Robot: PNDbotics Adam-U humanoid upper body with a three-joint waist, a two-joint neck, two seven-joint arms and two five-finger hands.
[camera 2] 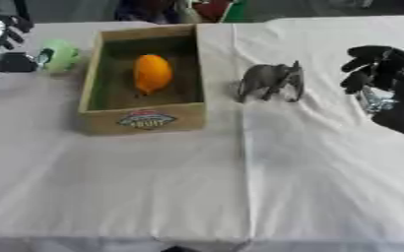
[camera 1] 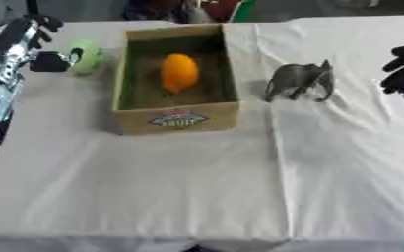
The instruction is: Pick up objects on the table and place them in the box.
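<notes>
A cardboard box point(camera 1: 178, 118) stands left of the table's middle, with an orange oval fruit point(camera 1: 179, 73) lying inside it. A pale green round object point(camera 1: 85, 56) rests on the cloth just left of the box's far corner. My left hand point(camera 1: 31, 39) is beside it at the left edge, fingers spread upward and thumb against the object's left side, not closed round it. A grey toy elephant point(camera 2: 272, 81) stands upright right of the box. My right hand point(camera 2: 380, 66) hovers right of the elephant, apart from it, fingers loosely bent and holding nothing.
A white cloth point(camera 1: 197, 187) covers the table, with a fold running from the elephant toward the front edge. Dark, red and green shapes point(camera 1: 214, 10) sit beyond the far edge. The near half of the cloth holds no objects.
</notes>
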